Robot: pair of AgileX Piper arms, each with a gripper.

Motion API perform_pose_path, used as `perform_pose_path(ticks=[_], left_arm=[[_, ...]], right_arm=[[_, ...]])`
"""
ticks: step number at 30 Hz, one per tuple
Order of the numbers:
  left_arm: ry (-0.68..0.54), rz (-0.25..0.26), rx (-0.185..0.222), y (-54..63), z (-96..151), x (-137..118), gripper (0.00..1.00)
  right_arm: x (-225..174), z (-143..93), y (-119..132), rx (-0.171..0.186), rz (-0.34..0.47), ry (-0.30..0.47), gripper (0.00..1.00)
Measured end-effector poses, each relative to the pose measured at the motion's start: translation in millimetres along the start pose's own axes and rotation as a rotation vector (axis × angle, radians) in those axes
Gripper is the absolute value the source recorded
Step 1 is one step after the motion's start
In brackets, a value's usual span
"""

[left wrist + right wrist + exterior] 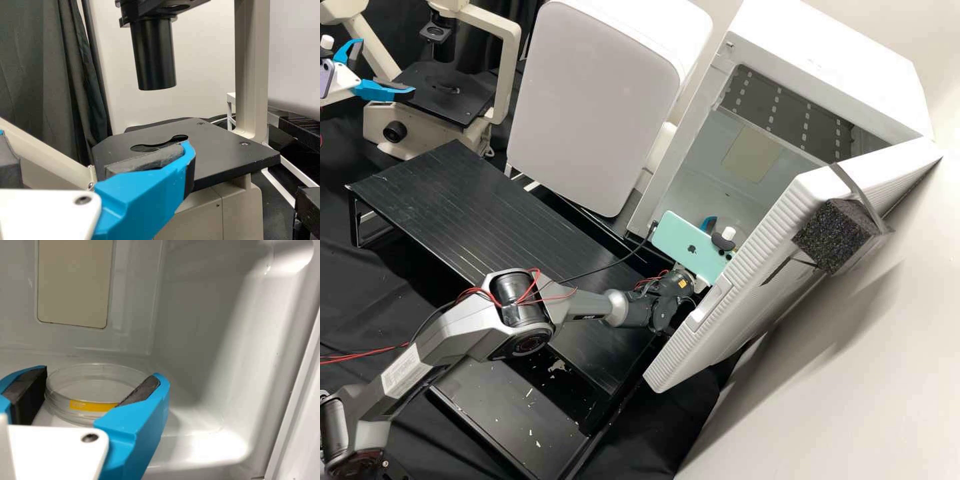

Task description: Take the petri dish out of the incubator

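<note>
In the high view my right gripper point(715, 231) is inside the mouth of the white incubator point(728, 187), partly hidden behind a mint-green phone. A clear round petri dish point(95, 380) with a yellow label lies on the incubator floor in the right wrist view. The right gripper point(101, 374) is open around its near part, one finger at each side; whether either pad touches it I cannot tell. At the high view's upper left, my left gripper point(387, 65) stands open by the microscope. In the left wrist view, the left gripper point(95, 139) has nothing between its fingers.
The incubator's ribbed door point(720, 293) stands open, close beside the right arm. A black slatted platform point(473, 207) spans the bench before a white-grey appliance point(593, 100). The microscope's black stage point(225, 150) lies beyond the left gripper.
</note>
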Motion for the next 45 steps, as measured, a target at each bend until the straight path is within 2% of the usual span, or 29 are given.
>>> perform_pose_path(ticks=[10, 22, 44, 45], left_arm=[[0.0, 0.0, 0.0, 0.0, 0, 0, 1.0], [0.0, 0.0, 0.0, 0.0, 0, 0, 1.0], [0.0, 0.0, 0.0, 0.0, 0, 0, 1.0], [0.0, 0.0, 0.0, 0.0, 0, 0, 1.0]], right_arm=[[0, 0, -1, 0.002, -0.002, 0.003, 0.0], [-17, -4, -13, 0.036, -0.028, 0.048, 0.0], [-37, -12, -15, 0.045, -0.042, 0.072, 0.0], [-37, -12, -15, 0.045, -0.042, 0.072, 1.0]])
